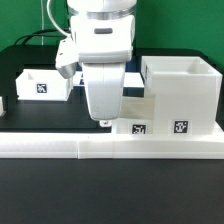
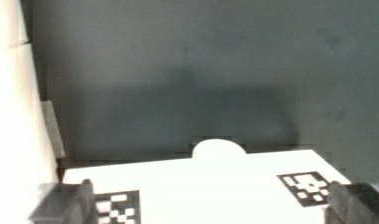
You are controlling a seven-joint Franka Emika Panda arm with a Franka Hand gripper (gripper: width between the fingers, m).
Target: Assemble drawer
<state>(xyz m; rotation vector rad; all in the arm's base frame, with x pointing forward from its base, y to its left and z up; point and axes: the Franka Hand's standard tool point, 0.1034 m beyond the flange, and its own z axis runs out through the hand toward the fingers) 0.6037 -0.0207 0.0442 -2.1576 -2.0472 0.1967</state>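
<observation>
Support surface: one flat black table (image 1: pixel 45 118), level, with a matte top.

Items resting directly on it:
1. A long, low white border rail (image 1: pixel 60 147) runs across the front from the exterior view's left to its right.
2. The large open-topped white housing (image 1: pixel 185 90) stands upright behind the rail, at the exterior view's right.
3. One small white tray (image 1: pixel 58 80) sits well apart at the exterior view's left. Its front face carries a black-and-white tag (image 1: pixel 42 89).
4. A second small tray (image 1: pixel 128 112) sits just beside the housing, near the rail.
</observation>
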